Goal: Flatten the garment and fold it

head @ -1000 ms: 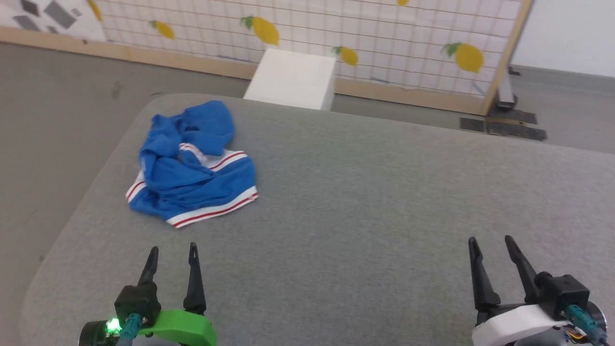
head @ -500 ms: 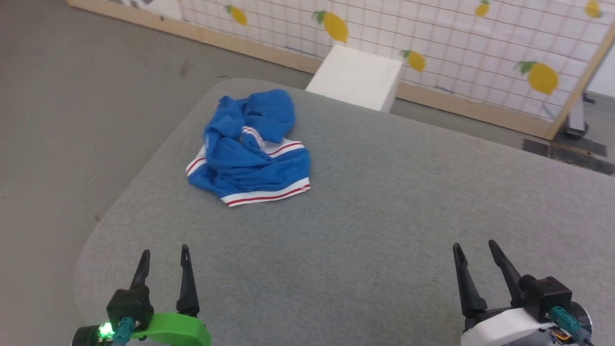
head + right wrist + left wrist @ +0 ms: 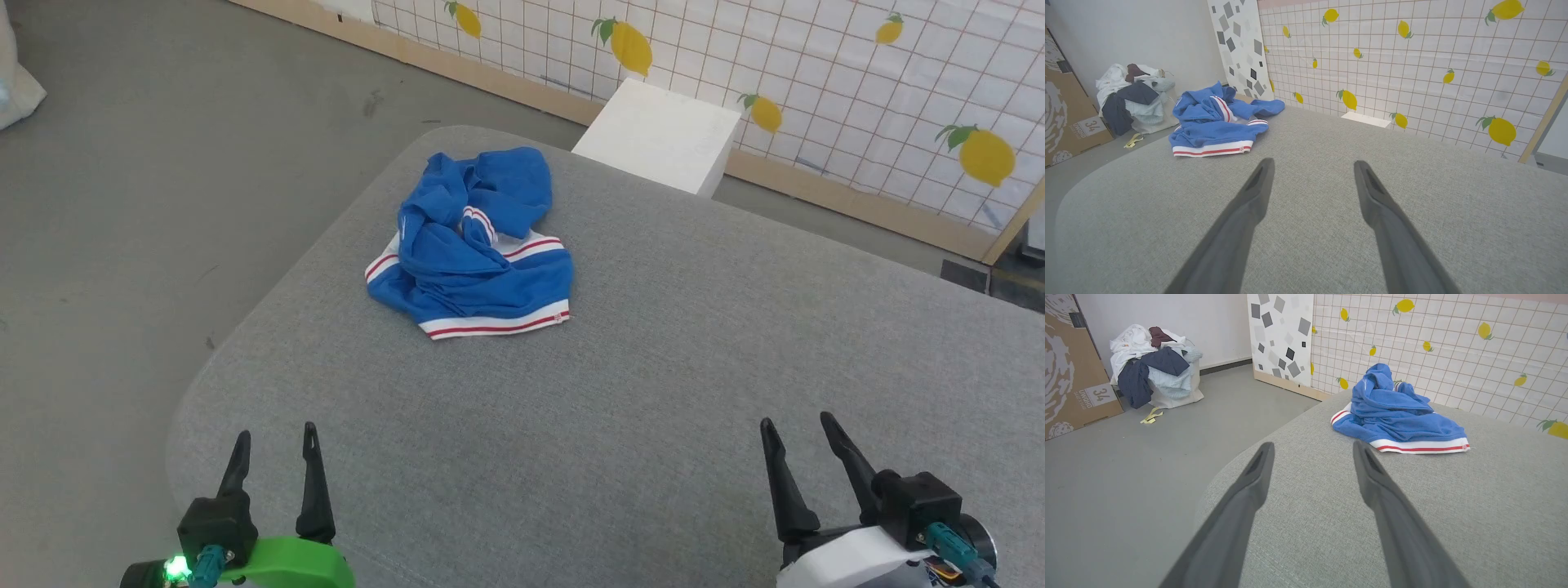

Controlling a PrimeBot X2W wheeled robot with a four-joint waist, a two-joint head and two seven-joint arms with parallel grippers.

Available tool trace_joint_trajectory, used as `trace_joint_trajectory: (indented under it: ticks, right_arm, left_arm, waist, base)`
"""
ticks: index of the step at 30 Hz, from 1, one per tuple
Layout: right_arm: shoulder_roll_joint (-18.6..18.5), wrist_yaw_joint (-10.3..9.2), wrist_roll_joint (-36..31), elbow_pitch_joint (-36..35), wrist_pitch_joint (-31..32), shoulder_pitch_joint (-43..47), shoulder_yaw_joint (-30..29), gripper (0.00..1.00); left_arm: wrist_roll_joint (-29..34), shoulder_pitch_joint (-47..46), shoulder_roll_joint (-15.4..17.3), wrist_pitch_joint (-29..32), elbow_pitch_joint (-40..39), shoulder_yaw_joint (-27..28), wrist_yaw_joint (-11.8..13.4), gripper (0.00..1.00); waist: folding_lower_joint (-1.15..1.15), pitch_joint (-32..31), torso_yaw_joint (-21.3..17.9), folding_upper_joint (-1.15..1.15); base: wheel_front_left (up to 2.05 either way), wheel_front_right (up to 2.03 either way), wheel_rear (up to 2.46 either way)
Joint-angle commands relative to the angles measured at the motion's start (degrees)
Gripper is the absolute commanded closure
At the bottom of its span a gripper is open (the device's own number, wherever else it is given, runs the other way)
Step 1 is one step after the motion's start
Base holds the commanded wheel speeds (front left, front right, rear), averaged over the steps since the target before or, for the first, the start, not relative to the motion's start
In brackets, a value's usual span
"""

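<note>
The crumpled garment [image 3: 478,253] lies well ahead, nearer the left gripper [image 3: 275,434] than the right gripper [image 3: 796,422], both spread and empty.

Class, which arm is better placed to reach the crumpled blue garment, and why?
Left, probably. The garment lies bunched at the table's far left, nearer the open left claw than the open right claw.
</note>
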Motion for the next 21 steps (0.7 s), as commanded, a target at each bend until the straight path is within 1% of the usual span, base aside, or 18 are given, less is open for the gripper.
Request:
trace_joint_trajectory:
  ticks: [1, 8, 14, 21]
  right_arm:
    - [0.01, -0.08, 0.19, 0.19, -0.34, 0.2, 0.06, 0.0]
    - [0.01, -0.08, 0.06, 0.0, -0.34, 0.38, 0.06, 0.0]
    - [0.01, -0.08, -0.5, -0.38, -0.34, -0.05, -0.18, 0.0]
    - [0.01, -0.08, -2.05, -1.2, -0.1, -1.08, -0.44, 0.0]
  left_arm:
    - [-0.04, 0.89, -0.14, -0.22, -0.15, 0.03, -0.16, 0.0]
    - [-0.11, 0.39, -0.15, -0.22, 0.08, -0.2, -0.48, 0.0]
    - [-0.7, -3.5, 0.65, -0.22, 0.69, -0.45, -2.44, 0.0]
    - [-2.13, -13.14, 2.95, -0.22, 2.5, 0.07, -5.09, 0.0]
  waist:
    - [0.0, 0.03, 0.03, 0.0]
    - [0.0, 0.27, 0.02, 0.0]
    - [0.0, 1.24, 0.05, 0.0]
    - [0.0, 3.98, -1.0, 0.0]
  base:
    - [0.0, 0.0, 0.0]
    - [0.0, 0.0, 0.0]
    - [0.0, 0.0, 0.0]
    - [0.0, 0.0, 0.0]
